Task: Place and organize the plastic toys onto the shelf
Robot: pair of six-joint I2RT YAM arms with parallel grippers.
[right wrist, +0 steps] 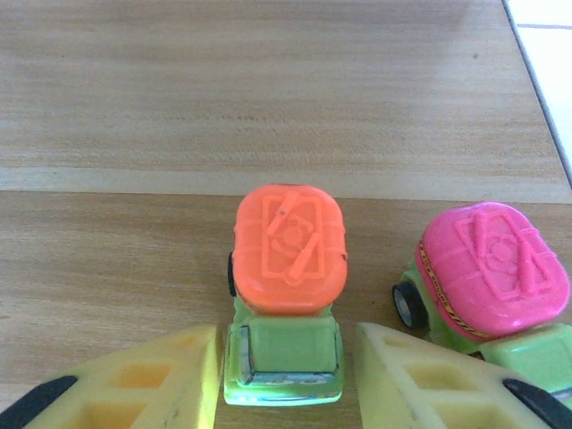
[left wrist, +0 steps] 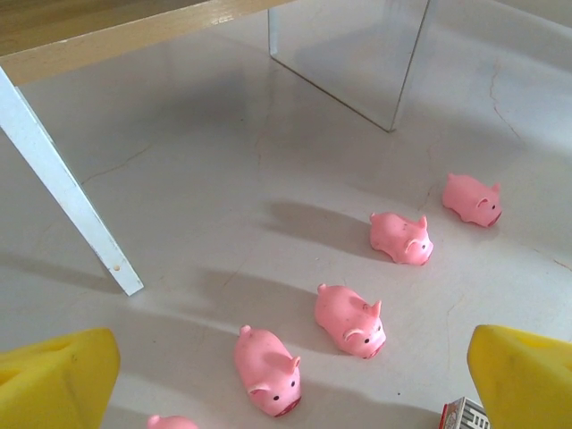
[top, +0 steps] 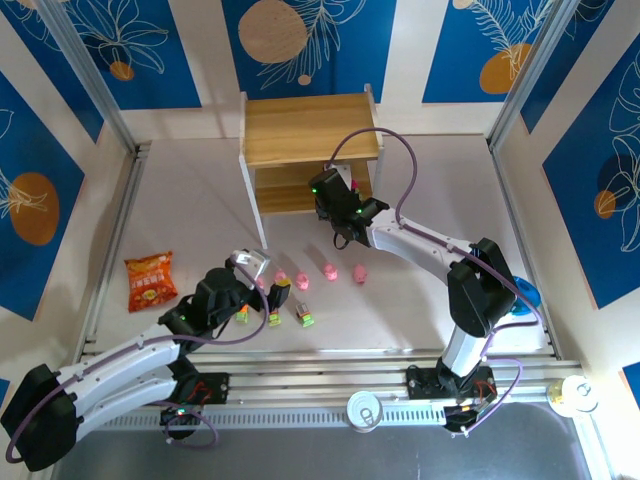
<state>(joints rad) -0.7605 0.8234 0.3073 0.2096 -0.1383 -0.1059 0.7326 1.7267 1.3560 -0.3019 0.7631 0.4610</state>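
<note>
On the lower wooden board of the shelf (top: 310, 128) (right wrist: 268, 89) stand an orange-topped toy (right wrist: 288, 250) and, to its right, a pink-topped toy (right wrist: 496, 264), both with green bases. My right gripper (top: 337, 203) (right wrist: 286, 384) straddles the orange-topped one, open, with a gap beside its right finger (right wrist: 429, 384). Several pink pigs (left wrist: 268, 371) (left wrist: 350, 320) (left wrist: 402, 238) (top: 328, 270) lie in a row on the table in front of the shelf. My left gripper (top: 262, 275) (left wrist: 290, 380) hovers open above them, holding nothing. Three blocky toys (top: 274, 319) sit near it.
An orange snack bag (top: 150, 280) lies at the left. A blue bowl (top: 525, 298) is partly hidden behind the right arm. A white shelf leg (left wrist: 67, 192) stands left of the pigs. Two round cans (top: 365, 410) (top: 575, 393) rest on the near rail.
</note>
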